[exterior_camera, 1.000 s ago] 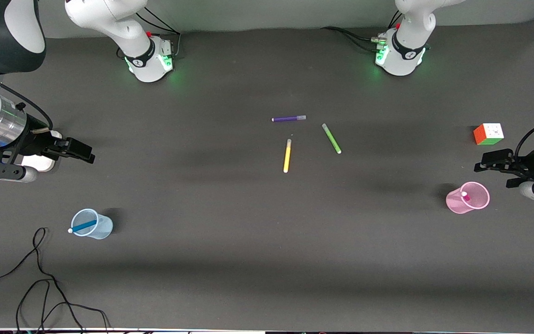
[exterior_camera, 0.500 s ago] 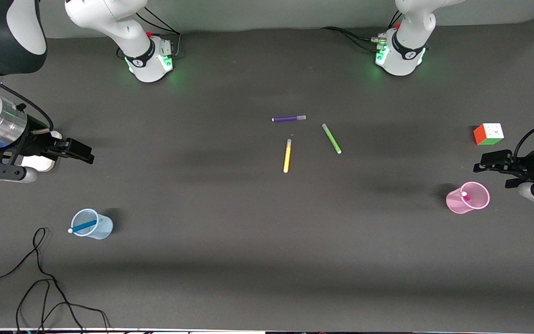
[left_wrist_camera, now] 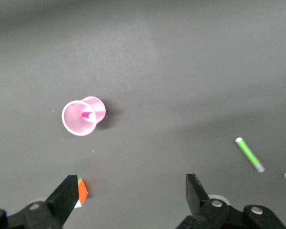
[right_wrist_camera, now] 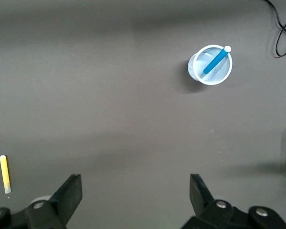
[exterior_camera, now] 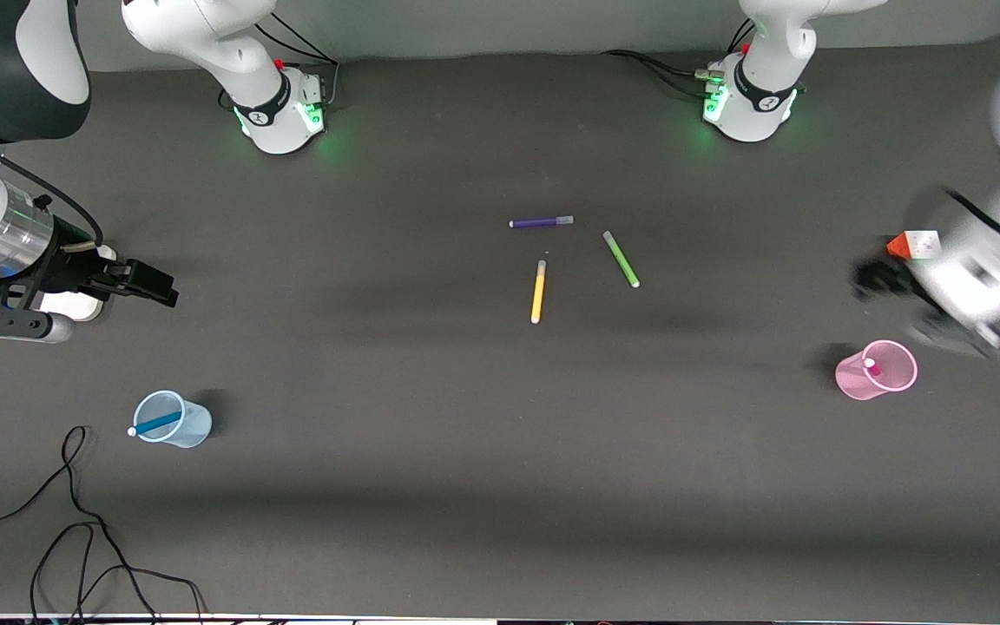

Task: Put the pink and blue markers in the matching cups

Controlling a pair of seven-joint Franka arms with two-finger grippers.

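The blue marker (exterior_camera: 155,424) stands slanted in the pale blue cup (exterior_camera: 192,425) near the right arm's end of the table; both show in the right wrist view, marker (right_wrist_camera: 215,61) and cup (right_wrist_camera: 200,76). The pink marker (exterior_camera: 871,367) stands in the pink cup (exterior_camera: 852,378) near the left arm's end; both show in the left wrist view, marker (left_wrist_camera: 87,115) and cup (left_wrist_camera: 98,108). My right gripper (exterior_camera: 157,292) is open and empty, up over bare table beside the blue cup. My left gripper (exterior_camera: 878,279) is open and empty, blurred, over the table by the cube.
A purple pen (exterior_camera: 540,222), a green pen (exterior_camera: 621,259) and a yellow pen (exterior_camera: 538,292) lie mid-table. A multicoloured cube (exterior_camera: 915,246) sits partly hidden by the left arm. A black cable (exterior_camera: 75,512) loops at the table's near corner toward the right arm's end.
The left arm has swung up and in toward mid-table, now blurred and covering part of the cube. The right arm has barely moved. Cups and markers are unchanged.
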